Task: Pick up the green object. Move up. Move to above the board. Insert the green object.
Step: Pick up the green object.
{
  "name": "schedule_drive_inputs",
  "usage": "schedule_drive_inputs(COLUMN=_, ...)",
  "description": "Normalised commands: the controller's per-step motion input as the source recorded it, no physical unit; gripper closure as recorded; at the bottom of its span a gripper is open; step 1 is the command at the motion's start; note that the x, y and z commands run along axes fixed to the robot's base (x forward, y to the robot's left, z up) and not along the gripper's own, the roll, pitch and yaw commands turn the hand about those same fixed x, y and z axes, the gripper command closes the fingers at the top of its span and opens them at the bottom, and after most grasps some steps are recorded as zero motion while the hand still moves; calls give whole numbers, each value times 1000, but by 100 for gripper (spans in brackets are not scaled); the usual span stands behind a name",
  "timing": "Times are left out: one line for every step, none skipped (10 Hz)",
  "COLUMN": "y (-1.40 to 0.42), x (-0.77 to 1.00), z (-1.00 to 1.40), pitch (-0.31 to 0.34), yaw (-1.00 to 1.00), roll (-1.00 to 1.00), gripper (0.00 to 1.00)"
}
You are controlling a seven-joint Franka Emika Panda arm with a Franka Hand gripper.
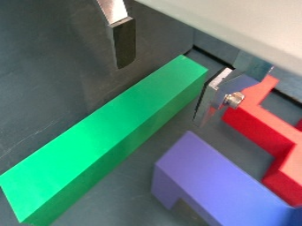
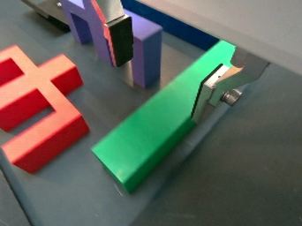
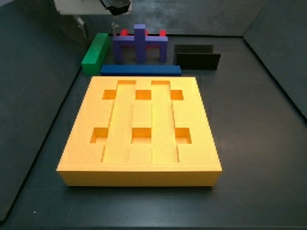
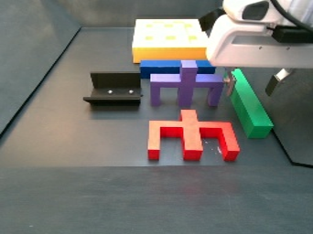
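Green object (image 2: pixel 160 119), lying on the floor beside the purple piece (image 2: pixel 141 44), is looking stiff and light, so my spread gripper (image 2: pixel 165 66) is straddling its middle from above across its narrow width.

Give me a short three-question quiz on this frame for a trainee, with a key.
1. True or false: the green object already sits in the board.
2. Where are the fingers of the gripper? A) either side of the green object B) above the board C) around the red piece
3. Which purple-blue piece neighbour lies nearest the board?

Key: 1 false, it lies on the floor. 2 A, jaws apart, not visibly clamped. 3 The blue bar.
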Motion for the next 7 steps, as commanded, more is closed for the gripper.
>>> schedule_drive_inputs(y=-94, x=0, z=-246, pitch=-84, yaw=149, roll=0, gripper=0)
schedule_drive_inputs(y=-131, x=97, z=-217, pitch=-50, yaw=97, roll=-7, gripper=0)
schedule_drive_inputs(y=-100, x=149, z=-209, pitch=-19, yaw=26, roll=-27, gripper=0)
schedule_drive_inputs(y=-66, x=0, z=-263, pitch=-66, yaw=0, roll=-7, gripper=0)
schedule_drive_inputs(y=-57, x=-29, z=-246, pitch=-90, yaw=0, roll=-7, gripper=0)
schedule_drive_inputs(y=-49, x=0, z=-283, pitch=-83, yaw=0, roll=0, gripper=0)
schedule_drive_inputs(y=-23, x=0, z=-280, pitch=-67, yaw=-23, roll=0, gripper=0)
